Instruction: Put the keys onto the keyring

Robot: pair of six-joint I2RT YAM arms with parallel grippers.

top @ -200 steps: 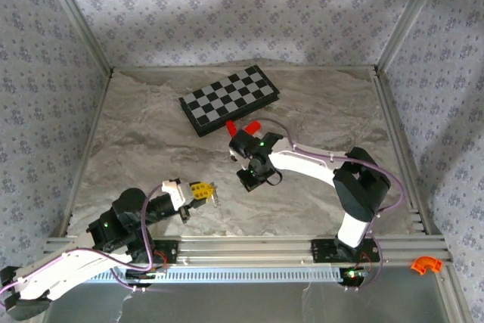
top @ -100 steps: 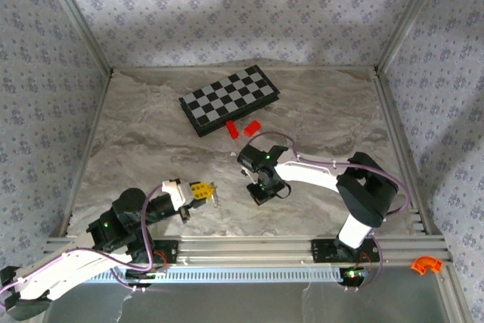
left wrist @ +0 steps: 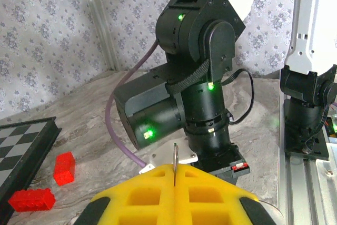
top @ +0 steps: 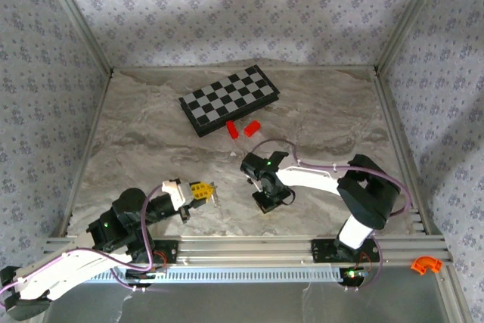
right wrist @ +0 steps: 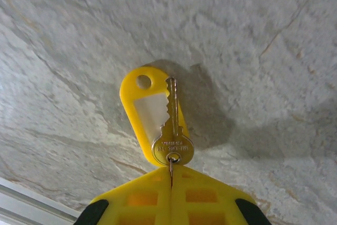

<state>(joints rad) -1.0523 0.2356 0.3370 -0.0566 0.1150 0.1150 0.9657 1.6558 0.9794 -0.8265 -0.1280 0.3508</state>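
**Left tool** [top: 208,191]: lower left of the top view, nearest the frame's bottom edge. Fingers clenched on the keyring [left wrist: 175,156]. In its wrist view this is a thin metal sliver, edge-on and upright, rising from the finger seam.

**Right tool** [right wrist: 171,175]: lower centre of the top view, near the left tool but apart from it, aimed down at the bench [right wrist: 253,35]. Fingers clenched on the key [right wrist: 172,125] by a small wire link through its head.

**Key:** brass. Its long axis runs up the wrist frame, with the head at the tool, the blade tip toward the top and the teeth facing left.

**Tag** [right wrist: 147,114]: yellow, oblong, on the same link. It leans up and left beside the key, with its punched hole at the far end. Both cast a shadow on the bench to the right. Whether either tip touches the bench cannot be told.

**Red blocks** [top: 252,127]: two, upper centre, just beside the chessboard [top: 229,98], which lies farthest.

**Step in hand (judged):** setting the key down on the bench, not yet threaded.

**Handling notes:**
- The key and tag probably swing freely on the link, so travel slowly.
- Set them down on the bench first.
- Hold the keyring steady and upright.
- Turn the link's opening square to the ring's edge before pushing on.
- The grip is on thin wire, so don't slacken it until they are down.
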